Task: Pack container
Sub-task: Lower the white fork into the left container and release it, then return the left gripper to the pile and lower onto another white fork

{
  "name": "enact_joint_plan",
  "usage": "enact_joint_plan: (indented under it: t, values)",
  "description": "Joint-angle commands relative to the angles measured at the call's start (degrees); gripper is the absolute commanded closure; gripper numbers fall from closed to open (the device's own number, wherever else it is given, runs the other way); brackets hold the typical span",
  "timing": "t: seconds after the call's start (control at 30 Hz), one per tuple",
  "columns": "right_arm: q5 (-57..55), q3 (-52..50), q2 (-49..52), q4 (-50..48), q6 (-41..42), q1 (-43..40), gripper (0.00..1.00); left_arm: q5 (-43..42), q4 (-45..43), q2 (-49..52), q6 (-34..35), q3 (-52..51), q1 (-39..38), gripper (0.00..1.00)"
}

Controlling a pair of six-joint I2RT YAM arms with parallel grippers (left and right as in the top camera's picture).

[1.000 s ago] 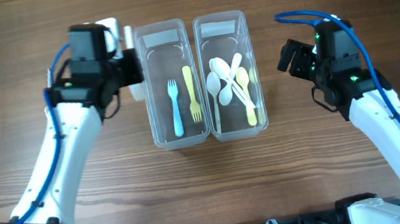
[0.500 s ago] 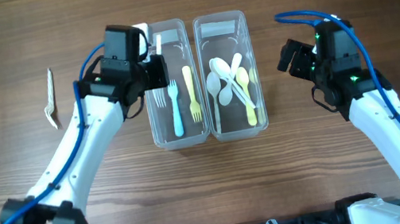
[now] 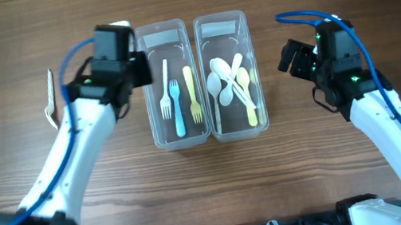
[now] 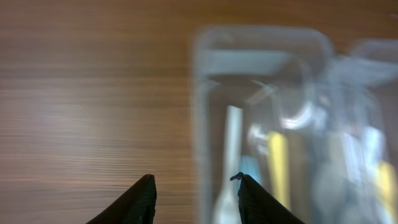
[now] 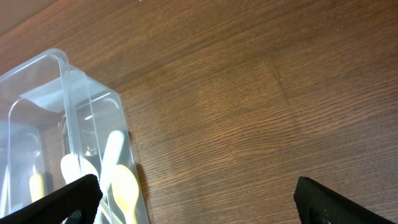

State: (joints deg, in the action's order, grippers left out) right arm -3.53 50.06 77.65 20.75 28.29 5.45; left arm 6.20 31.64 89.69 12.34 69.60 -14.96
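Observation:
Two clear plastic containers stand side by side. The left container [image 3: 180, 136] holds a white fork [image 3: 165, 88], a blue fork [image 3: 176, 108] and a yellow fork [image 3: 191, 94]. The right container [image 3: 239, 129] holds several white and yellow spoons [image 3: 230, 83]. A white fork [image 3: 50, 97] lies on the table at far left. My left gripper [image 3: 139, 70] is open and empty at the left container's left wall; its wrist view [image 4: 194, 186] is blurred. My right gripper [image 3: 290, 56] is open and empty, right of the spoon container [image 5: 81, 124].
Wooden table [image 3: 312, 151] all around. The right wrist view shows bare wood [image 5: 249, 112] right of the spoon container.
The left gripper carried a white fork over the left container, let it go inside, and has drawn back left. The white fork now lies in that container. The right arm has not moved.

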Motion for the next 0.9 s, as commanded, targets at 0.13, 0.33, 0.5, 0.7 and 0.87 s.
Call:
enact_joint_plan:
  t: [0.13,0.33,0.5,0.7,0.87]
  values:
    - [-1.2,0.0,0.2,-0.2,0.3,0.0,0.0,12.3,1.2,-1.2,-6.4,0.3,10.6,0.55]
    - [-1.2,0.0,0.2,-0.2,0.3,0.0,0.0,11.8,0.7,3.7,-6.4,-0.3,18.5,0.53]
    - [-1.2,0.0,0.2,-0.2,0.3,0.0,0.0,7.5,-1.1,9.7,-6.4,-0.3,23.4,0.55]
    - [-1.2,0.0,0.2,-0.2,0.3,0.0,0.0,6.7,-3.4,16.5,-7.9,-0.3,26.1,0.6]
    - [-1.2,0.0,0.2,-0.2,0.3,0.0,0.0,5.8,-5.0,19.7,-9.3,-0.3,26.2,0.65]
